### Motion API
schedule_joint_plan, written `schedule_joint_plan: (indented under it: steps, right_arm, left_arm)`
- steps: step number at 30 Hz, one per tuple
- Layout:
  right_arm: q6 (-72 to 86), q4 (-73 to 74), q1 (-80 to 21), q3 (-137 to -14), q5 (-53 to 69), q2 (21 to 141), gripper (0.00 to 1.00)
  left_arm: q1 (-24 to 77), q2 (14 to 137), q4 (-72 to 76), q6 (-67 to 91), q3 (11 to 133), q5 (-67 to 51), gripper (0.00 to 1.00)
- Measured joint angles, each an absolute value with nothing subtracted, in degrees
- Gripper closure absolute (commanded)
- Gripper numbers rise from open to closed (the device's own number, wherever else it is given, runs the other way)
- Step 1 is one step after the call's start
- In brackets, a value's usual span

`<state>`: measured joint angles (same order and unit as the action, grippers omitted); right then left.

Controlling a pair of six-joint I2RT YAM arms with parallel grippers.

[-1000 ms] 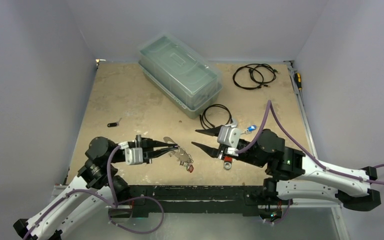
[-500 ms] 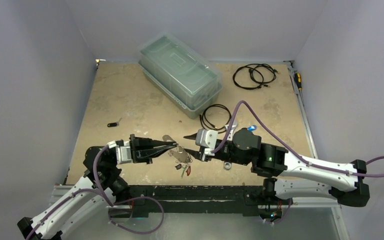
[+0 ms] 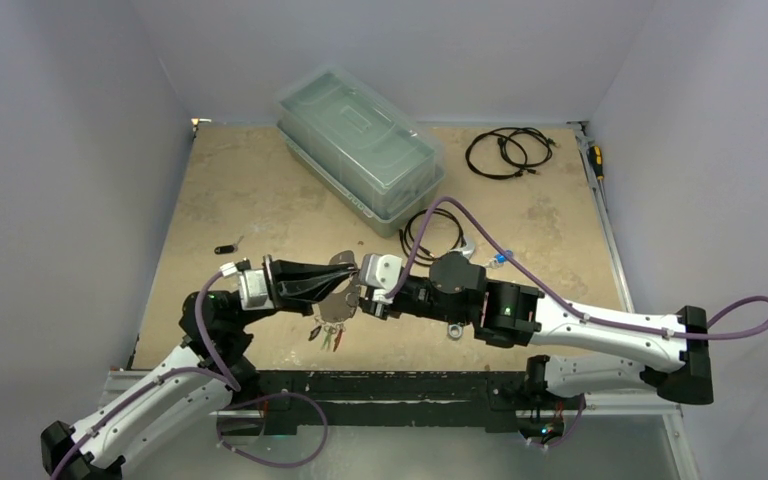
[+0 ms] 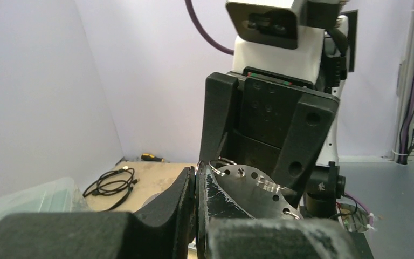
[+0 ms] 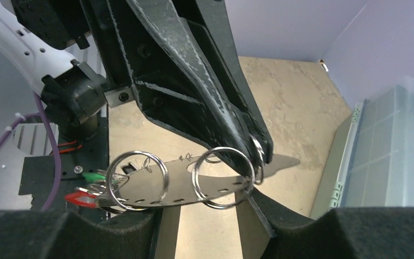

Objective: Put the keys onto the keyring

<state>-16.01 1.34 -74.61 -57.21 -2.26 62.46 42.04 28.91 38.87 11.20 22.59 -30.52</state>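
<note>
The keyring (image 3: 338, 300) is a flat silvery plate with a row of holes and split rings. My left gripper (image 3: 348, 272) is shut on one end and holds it off the table. Keys with green and red tags (image 3: 325, 335) hang from its low end. In the right wrist view the plate (image 5: 183, 183) lies across the gap of my open right gripper (image 5: 209, 208), with the left gripper (image 5: 256, 154) clamped above. My right gripper (image 3: 358, 302) faces the left one closely. The left wrist view shows its gripper (image 4: 197, 175) pinching the plate (image 4: 259, 186). A black-tagged key (image 3: 225, 248) and a blue-tagged key (image 3: 501, 258) lie apart.
A clear lidded bin (image 3: 360, 150) stands at the back centre. Black coiled cables (image 3: 432, 232) lie behind the grippers and at the back right (image 3: 505, 152). A wrench end (image 3: 454, 329) shows under the right arm. A screwdriver (image 3: 594, 160) lies at the right edge.
The left gripper kept the keyring off the table, so the keys still hang. The right arm swung left and brought its open fingers up to the plate.
</note>
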Motion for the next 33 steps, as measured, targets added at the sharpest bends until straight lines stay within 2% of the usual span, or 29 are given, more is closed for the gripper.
schedule_joint_plan:
  steps: [4, 7, 10, 13, 14, 19, 22, 30, 33]
  right_arm:
    - [-15.9, 1.3, -74.6, -57.2, -3.7, 63.2, 0.55]
    - [-15.9, 1.1, -74.6, -56.7, -5.6, 62.0, 0.49]
    - [-15.9, 0.2, -74.6, -55.5, -8.5, 58.9, 0.39]
    - [-15.6, -1.5, -74.6, -53.8, -10.1, 54.8, 0.35]
    - [-15.3, -2.2, -74.6, -52.8, -10.2, 53.1, 0.28]
    - [-12.8, -5.5, -74.6, -47.3, -9.6, 46.1, 0.16]
    - [-11.3, -7.0, -74.6, -44.5, -9.0, 44.3, 0.02]
    - [-11.4, -13.3, -74.6, -43.0, -10.2, 45.4, 0.01]
    - [-11.9, -15.0, -74.6, -43.9, -10.9, 48.6, 0.08]
  left_arm:
    - [42.0, 30.2, 41.1, 11.8, 20.9, -28.1, 1.0]
    - [42.0, 30.7, 41.7, 12.0, 20.7, -26.5, 1.0]
    - [42.0, 29.9, 40.7, 12.0, 20.7, -25.0, 1.0]
    - [42.0, 27.3, 37.8, 11.4, 20.7, -23.1, 1.0]
    - [42.0, 26.2, 36.9, 11.2, 20.8, -22.3, 1.0]
    - [42.0, 24.6, 34.2, 10.9, 20.8, -20.7, 1.0]
    - [42.0, 24.7, 33.3, 10.9, 20.8, -20.6, 1.0]
    - [42.0, 24.9, 33.3, 10.9, 20.8, -20.7, 1.0]
    - [42.0, 24.9, 33.3, 10.9, 20.8, -20.8, 1.0]
